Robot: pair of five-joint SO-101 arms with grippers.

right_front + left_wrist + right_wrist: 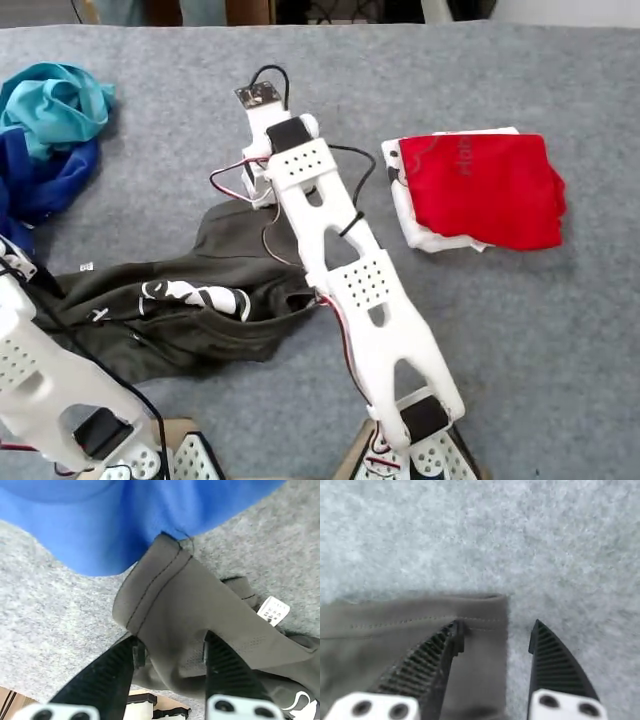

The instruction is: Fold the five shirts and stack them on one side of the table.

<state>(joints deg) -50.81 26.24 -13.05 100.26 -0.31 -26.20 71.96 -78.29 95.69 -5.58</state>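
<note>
The olive shirt (200, 290) lies crumpled and unfolded on the grey surface (500, 350). We find the left pincer (171, 641) at the shirt's left end, part open over a thick fold of hemmed fabric, with nothing pinched between its two fingers. The right pincer (496, 626) stands at the shirt's far edge, spread. One finger rests on the hem corner and the other is over bare surface just beside it. A blue shirt (45, 180) lies bunched just beyond the olive shirt's left end, and we see a teal shirt (55, 100) heaped against its far side. To the right of the olive shirt, well apart, a folded red shirt (480, 190) sits on a folded white shirt (410, 215).
</note>
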